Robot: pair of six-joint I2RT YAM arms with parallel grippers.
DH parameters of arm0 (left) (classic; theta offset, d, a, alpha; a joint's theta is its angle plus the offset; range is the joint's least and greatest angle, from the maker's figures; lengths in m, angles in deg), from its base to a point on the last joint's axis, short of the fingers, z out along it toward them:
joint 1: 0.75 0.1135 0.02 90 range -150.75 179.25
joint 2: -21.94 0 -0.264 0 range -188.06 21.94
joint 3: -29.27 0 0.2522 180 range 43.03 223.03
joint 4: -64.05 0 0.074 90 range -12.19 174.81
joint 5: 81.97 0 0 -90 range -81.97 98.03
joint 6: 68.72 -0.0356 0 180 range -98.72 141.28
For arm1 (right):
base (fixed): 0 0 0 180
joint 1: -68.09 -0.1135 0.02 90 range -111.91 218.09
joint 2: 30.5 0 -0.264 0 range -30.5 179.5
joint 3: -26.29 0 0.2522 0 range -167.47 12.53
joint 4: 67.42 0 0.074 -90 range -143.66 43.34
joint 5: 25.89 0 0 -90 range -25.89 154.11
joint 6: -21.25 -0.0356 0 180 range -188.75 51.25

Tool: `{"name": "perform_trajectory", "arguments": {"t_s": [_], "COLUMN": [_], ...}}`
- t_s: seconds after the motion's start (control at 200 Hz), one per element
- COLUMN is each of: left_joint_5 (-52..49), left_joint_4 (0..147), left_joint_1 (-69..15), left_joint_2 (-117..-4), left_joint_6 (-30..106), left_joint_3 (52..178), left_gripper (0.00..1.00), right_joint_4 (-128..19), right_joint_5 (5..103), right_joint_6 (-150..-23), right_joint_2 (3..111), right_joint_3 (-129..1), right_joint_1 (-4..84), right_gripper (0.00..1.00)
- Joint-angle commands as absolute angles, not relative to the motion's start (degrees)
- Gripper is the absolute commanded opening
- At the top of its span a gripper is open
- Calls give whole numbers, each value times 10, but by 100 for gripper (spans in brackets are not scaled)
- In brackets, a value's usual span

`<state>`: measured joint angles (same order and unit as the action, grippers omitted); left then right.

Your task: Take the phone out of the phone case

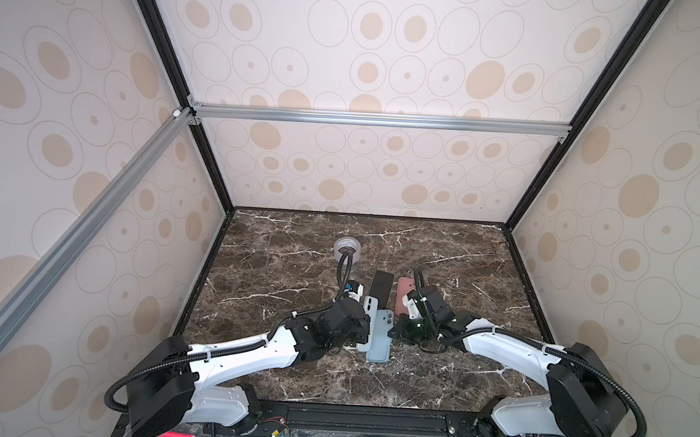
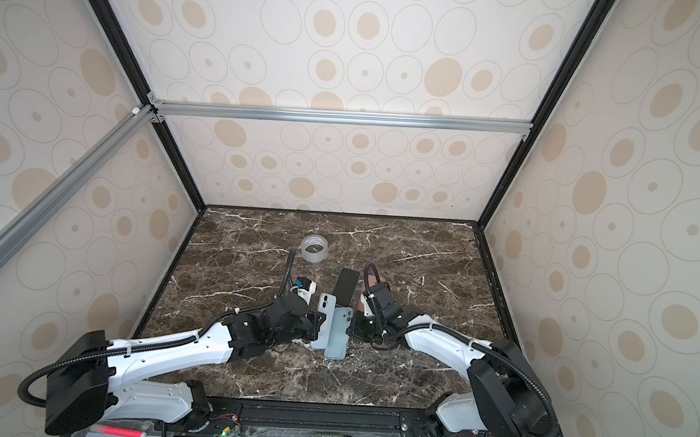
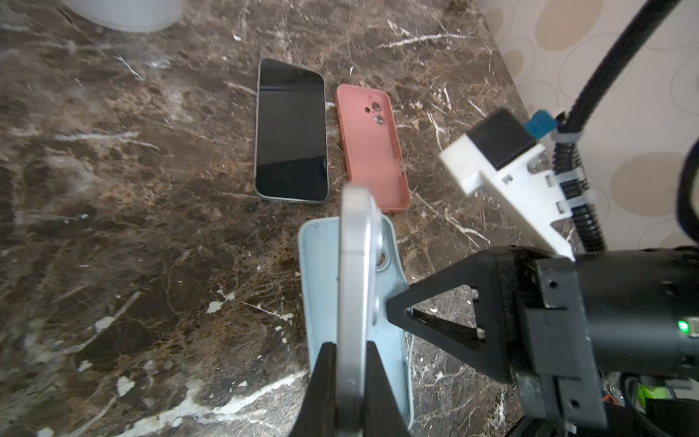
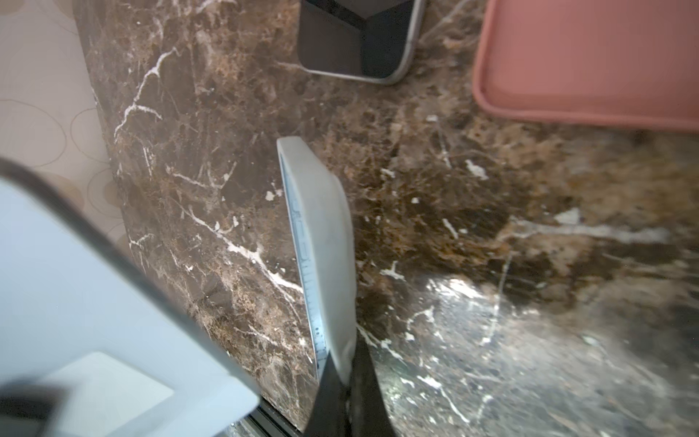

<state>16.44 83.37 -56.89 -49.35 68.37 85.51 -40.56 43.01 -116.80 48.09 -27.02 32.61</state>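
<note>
Left gripper (image 3: pixel 351 365) was clamped on the white phone (image 3: pixel 355 265), held edge-up at lower center of the left wrist view, over the open blue case (image 3: pixel 321 287). Right gripper (image 4: pixel 344 382) pinched the blue case's side wall. In both top views the pair sat lower middle, with a black phone (image 1: pixel 380 287), pink case (image 1: pixel 402 289) and tape roll (image 1: pixel 345 242) above them.

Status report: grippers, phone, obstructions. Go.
Left gripper shut on phone, held edge-on. Right gripper shut on blue case rim. Phone tilted out; full separation unclear. Dark phone, pink case beyond, not blocking.
</note>
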Motion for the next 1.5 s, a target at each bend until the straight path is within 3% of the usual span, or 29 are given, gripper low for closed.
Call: {"name": "perform_trajectory", "arguments": {"t_s": [0.0, 0.16, 0.395, 0.95, 1.15, 1.495], "left_joint_5": [220, 245, 247, 251, 244, 288], "left_joint_4": [876, 907, 919, 942, 942, 977], "left_joint_1": [-552, -540, -534, -534, -533, -533], "left_joint_2": [-479, -484, -513, -536, -543, -550], "left_joint_6": [652, 638, 631, 637, 637, 653], "left_joint_3": [889, 900, 915, 922, 926, 946], "left_gripper": [6, 0, 0, 0, 0, 0], "right_joint_4": [-345, -310, -299, -312, -294, -253], "right_joint_5": [382, 368, 365, 401, 417, 438], "right_joint_6": [-1157, -1157, -1167, -1146, -1130, -1116], "right_joint_2": [471, 446, 400, 461, 467, 461], "right_joint_3": [-271, -240, -198, -224, -233, -241], "right_joint_1": [352, 374, 407, 428, 430, 429], "right_gripper": [0, 0, 0, 0, 14, 53]}}
